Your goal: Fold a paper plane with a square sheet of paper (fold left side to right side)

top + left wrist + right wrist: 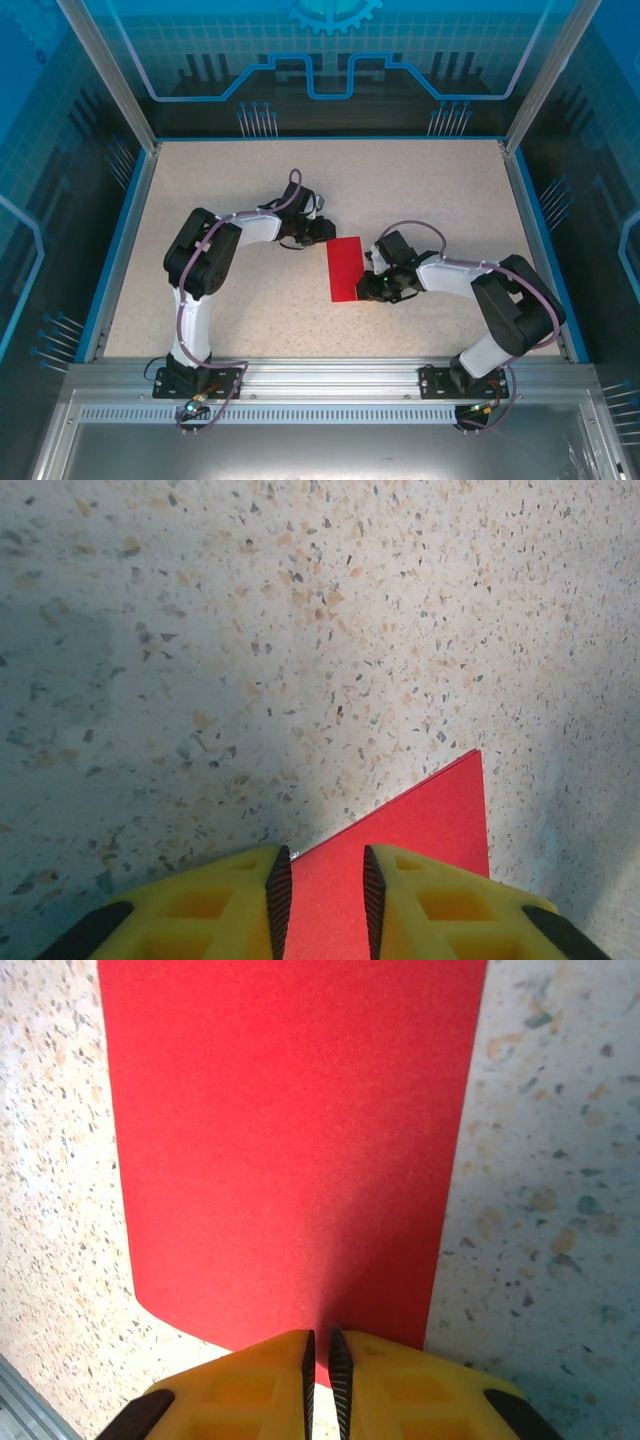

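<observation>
From the top camera, the sheet of red paper (345,268) lies mid-tabletop (250,180) between the two arms. It is a tall narrow rectangle, not a square, with only red showing. I judge the left-to-right fold to be laid over already, so the step in hand is setting its crease before the nose folds begin.

My left gripper (318,232) sits at the sheet's far left corner. In its wrist view the left gripper (322,900) has its yellow fingers (230,900) apart, with a clear gap between the black pads. The sheet (420,830) shows flat through that gap, so nothing looks held there.

My right gripper (375,285) is at the sheet's right edge, toward the near end. In its wrist view the right gripper (320,1365) has its fingers (390,1390) all but together, with a thin slit showing red. The sheet (290,1140) runs out from under them. I cannot tell whether they pinch the edge or merely press on it.

The near left corner looks slightly rounded in the right wrist view, possibly lifting.

For the next move I'd keep one end pinned and run the other gripper along the folded edge. I'd go lightly, since paper this thin should skid or buckle easily. The edges need to line up before I commit to the crease.
</observation>
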Available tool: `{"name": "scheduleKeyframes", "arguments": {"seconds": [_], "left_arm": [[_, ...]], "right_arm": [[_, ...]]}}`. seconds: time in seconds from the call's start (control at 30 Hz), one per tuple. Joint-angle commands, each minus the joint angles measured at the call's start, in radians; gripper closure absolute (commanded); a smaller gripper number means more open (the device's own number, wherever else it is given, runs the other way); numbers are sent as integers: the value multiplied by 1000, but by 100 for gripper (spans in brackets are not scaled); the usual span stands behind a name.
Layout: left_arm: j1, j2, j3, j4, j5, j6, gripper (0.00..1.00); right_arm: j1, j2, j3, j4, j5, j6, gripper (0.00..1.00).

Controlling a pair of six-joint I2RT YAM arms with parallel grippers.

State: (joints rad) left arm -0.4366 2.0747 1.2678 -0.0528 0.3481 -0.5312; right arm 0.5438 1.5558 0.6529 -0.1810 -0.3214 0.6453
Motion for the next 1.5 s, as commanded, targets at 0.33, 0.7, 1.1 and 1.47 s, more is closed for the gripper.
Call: {"name": "scheduleKeyframes", "arguments": {"seconds": [0.33,0.7,1.1,1.47], "left_arm": [[40,-265,-147,-17,-24,-40,64],[-139,-347,-365,54,65,-207,65],[-187,-252,-323,36,45,-207,66],[-188,-234,-320,24,42,-201,66]], "right_arm": [[13,-241,-42,-43,57,31,55],[-154,-367,-66,-192,101,-97,22],[-196,-336,-101,-115,-63,-47,20],[-196,-229,-84,-41,-156,-7,21]]}}
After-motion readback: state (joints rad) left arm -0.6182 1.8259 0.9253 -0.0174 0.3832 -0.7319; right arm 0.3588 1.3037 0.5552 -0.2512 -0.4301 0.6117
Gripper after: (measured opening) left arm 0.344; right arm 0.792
